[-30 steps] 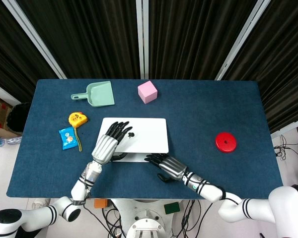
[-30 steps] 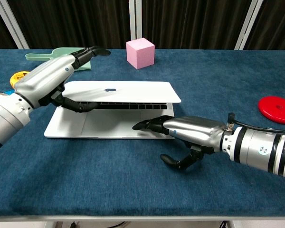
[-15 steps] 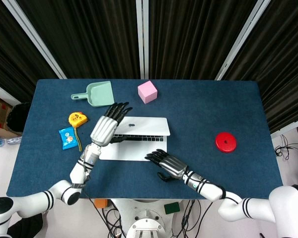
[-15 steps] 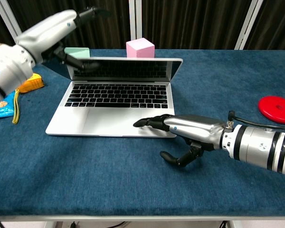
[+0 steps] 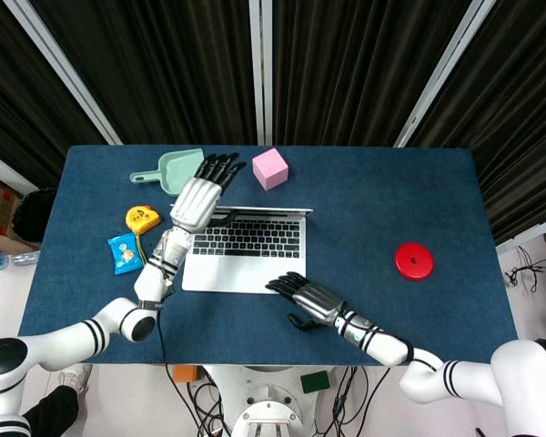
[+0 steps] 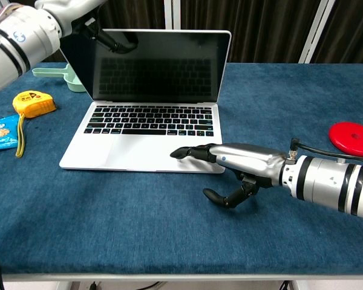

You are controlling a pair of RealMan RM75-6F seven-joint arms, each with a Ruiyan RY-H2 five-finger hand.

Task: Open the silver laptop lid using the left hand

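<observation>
Laptop [image 5: 246,250] is sitting centre-left in the head view, its lid standing nearly upright. The left hand [image 5: 198,196] is open by the lid's top edge, fingers [image 5: 220,167] reaching over it. In the chest view, the right hand [image 6: 230,163] is pressing flat, holding nothing, on the laptop's front edge near its right corner, likely pinning the base; the screen [image 6: 154,65] is filling the upper left.

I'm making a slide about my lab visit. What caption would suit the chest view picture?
Left hand hovers open by the silver laptop's upright lid while the right hand presses its front edge.
</observation>
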